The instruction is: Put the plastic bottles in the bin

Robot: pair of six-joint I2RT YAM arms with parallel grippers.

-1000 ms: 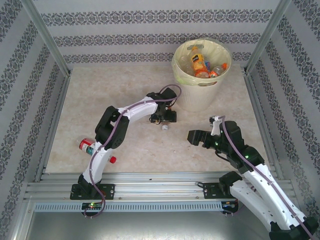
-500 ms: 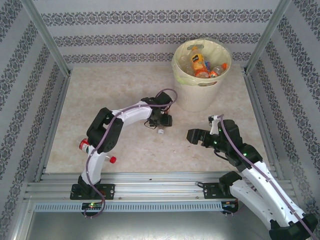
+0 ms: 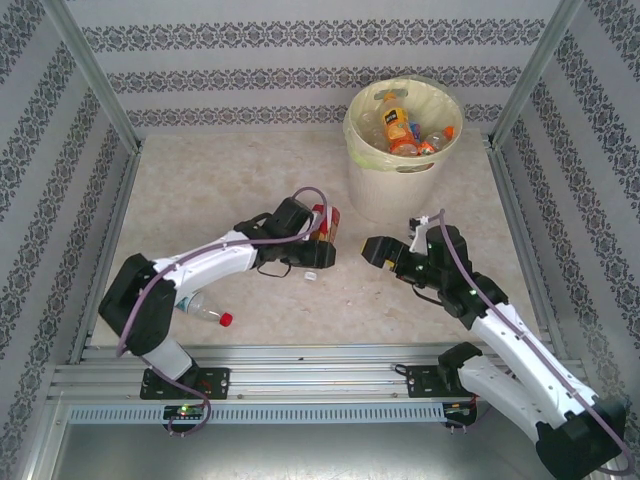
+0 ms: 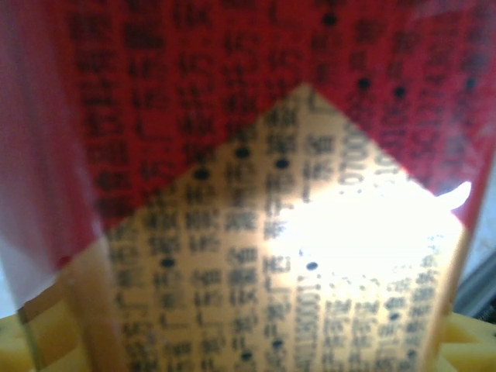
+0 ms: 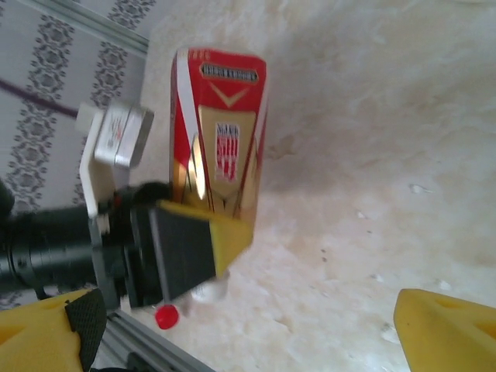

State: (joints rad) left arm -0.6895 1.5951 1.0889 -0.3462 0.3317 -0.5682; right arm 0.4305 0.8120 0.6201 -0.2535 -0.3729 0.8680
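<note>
My left gripper (image 3: 320, 240) is shut on a bottle with a red and gold label (image 3: 328, 222), held just above the table in front of the bin (image 3: 400, 190). In the left wrist view that label (image 4: 271, 194) is pressed close to the lens, with yellow pads (image 4: 23, 341) at the bottom corners. The right wrist view has the same bottle (image 5: 221, 132) clamped by the left gripper's yellow and black finger (image 5: 190, 248). My right gripper (image 3: 375, 250) is open, just right of it. A clear bottle with a red cap (image 3: 205, 310) lies near the left arm's base. Several bottles (image 3: 405, 135) lie in the bin.
The held bottle's white cap (image 3: 310, 273) sticks out below the left gripper. The aluminium rail (image 3: 300, 375) runs along the near edge. Patterned walls close in the table on three sides. The red cap (image 5: 165, 315) of the lying bottle sits by the rail.
The left arm has folded down and back to the left, uncovering the clear bottle near its base; its gripper slid slightly nearer with the red bottle. The right gripper moved left toward it.
</note>
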